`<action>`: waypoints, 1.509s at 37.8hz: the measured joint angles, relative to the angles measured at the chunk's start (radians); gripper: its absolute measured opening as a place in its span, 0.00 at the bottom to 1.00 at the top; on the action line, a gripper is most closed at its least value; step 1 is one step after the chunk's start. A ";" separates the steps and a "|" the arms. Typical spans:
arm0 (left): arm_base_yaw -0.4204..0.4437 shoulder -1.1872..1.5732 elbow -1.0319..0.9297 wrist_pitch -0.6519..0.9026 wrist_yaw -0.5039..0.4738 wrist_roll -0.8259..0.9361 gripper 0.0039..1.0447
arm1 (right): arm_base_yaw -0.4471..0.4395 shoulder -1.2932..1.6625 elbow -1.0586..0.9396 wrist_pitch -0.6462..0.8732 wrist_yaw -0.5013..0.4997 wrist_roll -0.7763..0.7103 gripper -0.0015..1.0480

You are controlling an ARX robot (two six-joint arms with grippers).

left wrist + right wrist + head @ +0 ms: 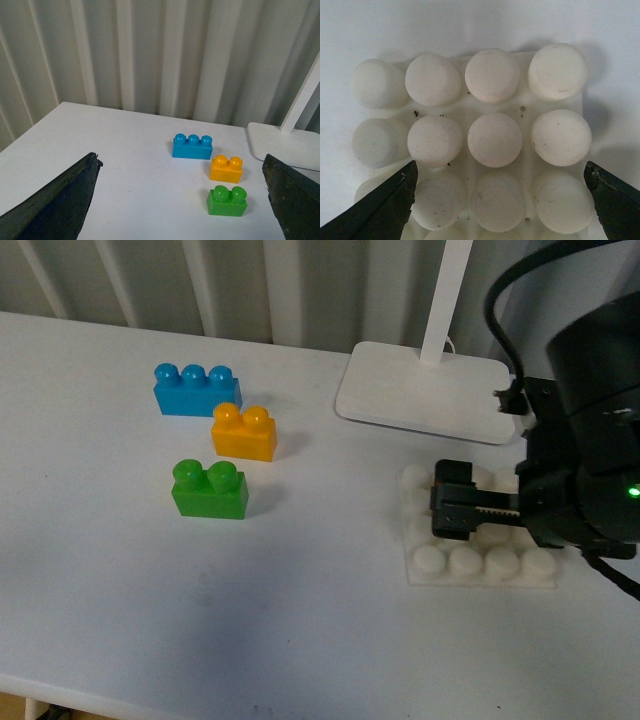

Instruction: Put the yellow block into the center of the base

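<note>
The yellow block (244, 432) stands on the white table at the left, between a blue three-stud brick (196, 390) and a green two-stud brick (209, 489). It also shows in the left wrist view (226, 168). My left gripper (180, 161) is open and empty, above the table and apart from the bricks; it is out of the front view. The base (480, 562) lies at the right. My right gripper (452, 502) is open and empty, hovering right over the base (522, 107), with its fingers either side of the studs (500, 167).
A white lamp stand (425, 390) with a pole stands behind the base and shows in the left wrist view (285, 145). A white corrugated wall runs along the table's far edge. The table's front edge is near the bottom of the front view.
</note>
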 joint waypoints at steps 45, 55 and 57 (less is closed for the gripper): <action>0.000 0.000 0.000 0.000 0.000 0.000 0.94 | 0.048 -0.109 0.045 0.045 -0.006 0.254 0.91; 0.000 0.000 0.000 0.000 0.000 0.000 0.94 | -0.181 -0.524 -0.174 0.073 -0.091 0.086 0.91; 0.000 0.000 0.000 0.000 0.000 0.000 0.94 | -0.228 -0.625 -0.205 0.069 -0.114 0.048 0.91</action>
